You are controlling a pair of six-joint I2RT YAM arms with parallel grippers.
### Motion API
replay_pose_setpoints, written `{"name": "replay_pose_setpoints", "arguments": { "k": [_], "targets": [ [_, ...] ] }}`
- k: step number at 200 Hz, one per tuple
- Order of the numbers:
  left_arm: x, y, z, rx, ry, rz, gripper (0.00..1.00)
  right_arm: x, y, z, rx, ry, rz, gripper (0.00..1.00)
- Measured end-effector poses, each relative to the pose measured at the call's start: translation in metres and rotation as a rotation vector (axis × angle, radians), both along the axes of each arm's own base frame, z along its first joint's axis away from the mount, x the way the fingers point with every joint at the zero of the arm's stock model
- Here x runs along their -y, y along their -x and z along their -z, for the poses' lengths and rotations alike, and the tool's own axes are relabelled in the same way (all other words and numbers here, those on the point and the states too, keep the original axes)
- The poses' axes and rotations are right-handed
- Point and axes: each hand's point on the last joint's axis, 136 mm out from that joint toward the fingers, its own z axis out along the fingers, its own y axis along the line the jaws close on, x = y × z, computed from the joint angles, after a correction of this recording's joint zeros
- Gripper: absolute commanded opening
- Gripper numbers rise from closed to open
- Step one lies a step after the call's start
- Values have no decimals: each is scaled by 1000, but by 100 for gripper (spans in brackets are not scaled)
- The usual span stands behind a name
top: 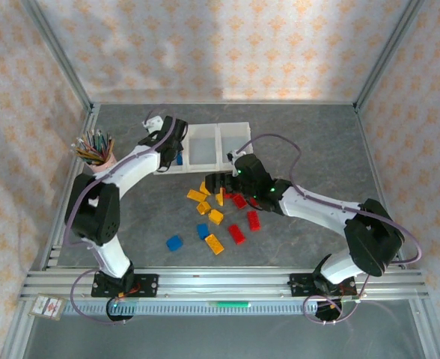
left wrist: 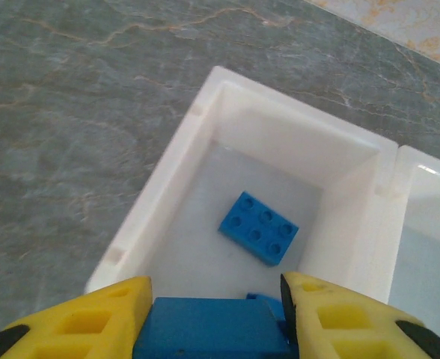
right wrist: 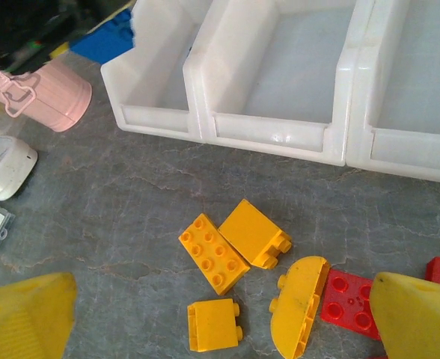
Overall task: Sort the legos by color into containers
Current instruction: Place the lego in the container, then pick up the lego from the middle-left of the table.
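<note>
My left gripper (left wrist: pixel 216 314) is shut on a blue lego (left wrist: pixel 212 329) and hangs over the leftmost of the containers (left wrist: pixel 167 161). One blue lego (left wrist: pixel 259 227) lies flat inside that bin. My right gripper (right wrist: pixel 224 318) stands wide open well above a cluster of yellow legos (right wrist: pixel 213 253), with a red lego (right wrist: pixel 349 299) just to their right. In the top view the left gripper (top: pixel 173 146) is at the left end of the containers (top: pixel 218 142) and the right gripper (top: pixel 214 182) is in front of them. Loose blue (top: pixel 175 242), yellow (top: pixel 215 244) and red (top: pixel 236 233) legos lie nearer the arms.
A pink cup of pencils (top: pixel 96 153) stands left of the bins, close to the left arm. The pink cup (right wrist: pixel 52 93) and a small white round item (right wrist: pixel 3 161) sit at the left in the right wrist view. Metal frame rails edge the table.
</note>
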Motion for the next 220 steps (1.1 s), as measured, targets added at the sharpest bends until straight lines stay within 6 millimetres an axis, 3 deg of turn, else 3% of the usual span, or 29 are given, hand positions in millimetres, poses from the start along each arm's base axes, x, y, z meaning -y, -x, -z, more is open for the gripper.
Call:
{"name": "replay_pose_setpoints", "arguments": {
  "k": [62,106,133,182,220],
  "targets": [
    [6,-35,15,-17,-30,28,57,1,-3,-2,14,6,2,100],
    [6,-35,12,-21,-39,38,62,1,-3,-2,22,13,-6,100],
    [9,-30,0,-6,-16,56,64,0,-3,-3,25,13,-13,100],
    [7,33,-31,33,53,116,69,1,12,-4,3,-6,-61,100],
    [28,106,-13,-18,69,199,74,3,35,15,-40,18,-112,100]
  ]
}}
